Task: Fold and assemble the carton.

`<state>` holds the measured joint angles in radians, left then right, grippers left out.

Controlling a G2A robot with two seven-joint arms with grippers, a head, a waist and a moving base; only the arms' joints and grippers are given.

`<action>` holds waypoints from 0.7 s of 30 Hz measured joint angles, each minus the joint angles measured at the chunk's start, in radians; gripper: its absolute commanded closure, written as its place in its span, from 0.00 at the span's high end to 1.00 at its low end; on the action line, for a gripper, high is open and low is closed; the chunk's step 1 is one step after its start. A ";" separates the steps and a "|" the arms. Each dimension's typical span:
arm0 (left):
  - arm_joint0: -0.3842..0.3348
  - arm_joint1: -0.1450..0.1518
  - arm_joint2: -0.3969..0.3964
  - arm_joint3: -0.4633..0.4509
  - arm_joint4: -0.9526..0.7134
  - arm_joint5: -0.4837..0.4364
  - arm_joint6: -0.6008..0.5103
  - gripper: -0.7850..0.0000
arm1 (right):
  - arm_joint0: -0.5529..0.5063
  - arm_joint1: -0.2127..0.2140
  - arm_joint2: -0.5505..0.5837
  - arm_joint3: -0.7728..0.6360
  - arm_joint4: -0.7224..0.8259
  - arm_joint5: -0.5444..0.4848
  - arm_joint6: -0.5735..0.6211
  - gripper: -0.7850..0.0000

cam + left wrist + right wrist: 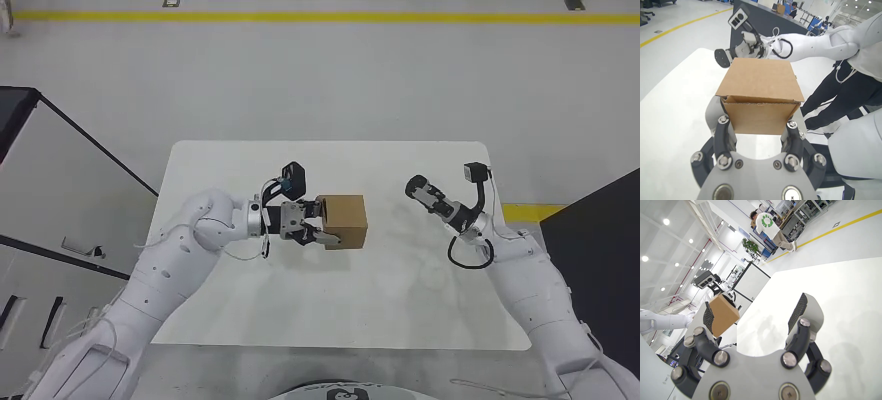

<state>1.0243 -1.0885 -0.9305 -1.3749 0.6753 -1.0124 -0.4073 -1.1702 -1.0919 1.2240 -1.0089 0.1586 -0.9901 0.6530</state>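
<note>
Carton (345, 220) was over the middle of the tabletop (400, 300), its left end clamped between the fingers of the left hand (320, 223). Well apart to its right, the right hand (418, 188) hung wide open, holding nothing.

Pale grey floor (300, 80) with a yellow line (300, 16), white table (420, 310), round ceiling lights (666, 221), potted plant (749, 245)

Fingers (712, 113) of the left gripper (320, 222) partly behind the carton (761, 81); carton's underside unseen.
</note>
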 measured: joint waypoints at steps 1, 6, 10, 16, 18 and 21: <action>-0.004 -0.001 0.009 0.010 0.039 0.000 0.023 0.00 | 0.000 0.000 0.000 0.000 0.000 0.000 0.000 1.00; -0.044 -0.004 0.090 0.068 0.264 0.000 0.220 0.00 | 0.000 0.000 0.000 0.000 0.000 0.000 0.000 1.00; -0.084 -0.005 0.165 0.154 0.406 0.000 0.400 0.00 | 0.000 0.000 0.000 0.000 0.000 0.000 0.000 1.00; -0.084 -0.005 0.167 0.155 0.410 0.000 0.408 0.00 | 0.000 0.000 0.000 0.000 0.000 0.000 0.000 1.00; -0.084 -0.005 0.167 0.156 0.410 0.000 0.408 0.00 | 0.000 0.000 0.000 0.000 0.000 0.000 0.000 1.00; -0.073 -0.007 0.172 0.181 0.395 0.007 0.412 0.00 | 0.000 0.000 0.000 0.000 0.000 0.000 0.000 1.00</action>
<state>0.9517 -1.0960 -0.7581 -1.1943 1.0703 -1.0049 0.0049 -1.1702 -1.0919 1.2240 -1.0089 0.1586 -0.9901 0.6530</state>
